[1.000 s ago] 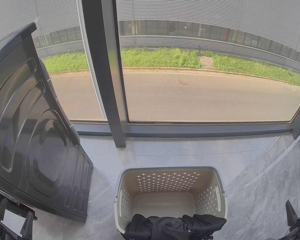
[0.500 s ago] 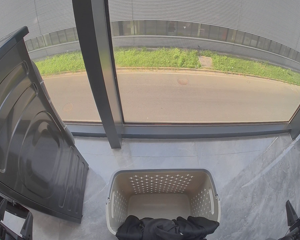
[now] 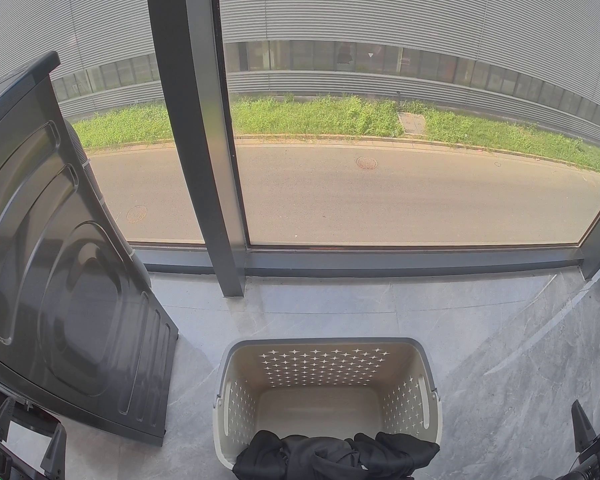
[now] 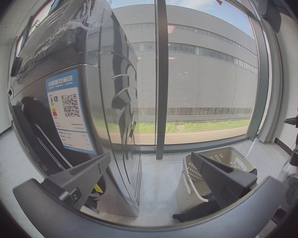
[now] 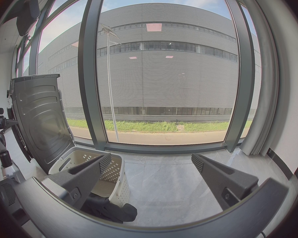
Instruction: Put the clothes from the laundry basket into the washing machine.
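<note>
Draping the laundry basket (image 3: 327,342) are dark clothes (image 3: 333,455), apparently.

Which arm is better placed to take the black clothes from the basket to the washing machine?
Probably the left. The left gripper and right gripper are both open beside the laundry basket, whose near rim holds the black clothes, but the washing machine stands on the left gripper's side.

Looks like a laundry corner in some commercial building: washer (image 3: 60,268) at 9 o'clock, basket (image 3: 327,342) on a marble-look floor (image 3: 500,341), and floor-to-ceiling windows (image 3: 407,256) at 12 facing a road (image 3: 413,195) and a grey block (image 3: 413,15).
</note>
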{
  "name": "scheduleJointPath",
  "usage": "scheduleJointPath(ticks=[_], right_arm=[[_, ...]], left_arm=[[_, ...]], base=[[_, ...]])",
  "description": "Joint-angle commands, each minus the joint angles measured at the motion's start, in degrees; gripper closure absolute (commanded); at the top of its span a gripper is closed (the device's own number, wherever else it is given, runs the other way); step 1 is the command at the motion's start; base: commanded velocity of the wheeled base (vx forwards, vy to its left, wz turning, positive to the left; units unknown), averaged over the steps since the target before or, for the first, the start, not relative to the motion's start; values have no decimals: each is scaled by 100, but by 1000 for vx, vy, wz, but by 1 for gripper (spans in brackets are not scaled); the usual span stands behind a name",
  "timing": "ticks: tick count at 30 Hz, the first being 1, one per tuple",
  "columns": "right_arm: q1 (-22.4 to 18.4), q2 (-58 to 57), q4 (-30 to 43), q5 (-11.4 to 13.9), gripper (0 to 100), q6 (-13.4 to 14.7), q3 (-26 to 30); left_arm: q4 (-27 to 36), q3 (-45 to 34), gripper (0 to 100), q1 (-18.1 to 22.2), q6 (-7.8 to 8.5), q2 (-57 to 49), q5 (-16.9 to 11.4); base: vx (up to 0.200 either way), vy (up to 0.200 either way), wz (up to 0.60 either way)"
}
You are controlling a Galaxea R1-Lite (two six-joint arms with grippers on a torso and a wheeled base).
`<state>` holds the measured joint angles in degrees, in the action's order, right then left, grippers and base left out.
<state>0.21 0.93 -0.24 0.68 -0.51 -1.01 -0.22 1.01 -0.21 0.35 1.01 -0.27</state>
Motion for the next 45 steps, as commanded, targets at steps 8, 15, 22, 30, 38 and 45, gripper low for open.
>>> scheduleJointPath(ticks=[8,15,22,30,38,45], right_arm=[[6,-93,-2,2,0,-2,101],[6,-93,-2,11,0,-2,101],[6,-93,-2,11,0,-2,101],[6,-93,-2,2,0,-2,101],[6,-93,-2,11,0,-2,101],[6,-93,-2,2,0,-2,101]], left_arm=[[-4,-92,0,3,0,-101,0],[-4,-92,0,3,0,-101,-17],[-4,-92,0,3,0,-101,-17],[-4,-92,0,3,-9,-101,-8],[-4,-92,0,3,0,-101,0],[-4,-92,0,3,-9,-101,-8]], base=[[0,0,0],[114,114,0],[57,57,0],[0,0,0],[0,-75,0],[0,-171,0]])
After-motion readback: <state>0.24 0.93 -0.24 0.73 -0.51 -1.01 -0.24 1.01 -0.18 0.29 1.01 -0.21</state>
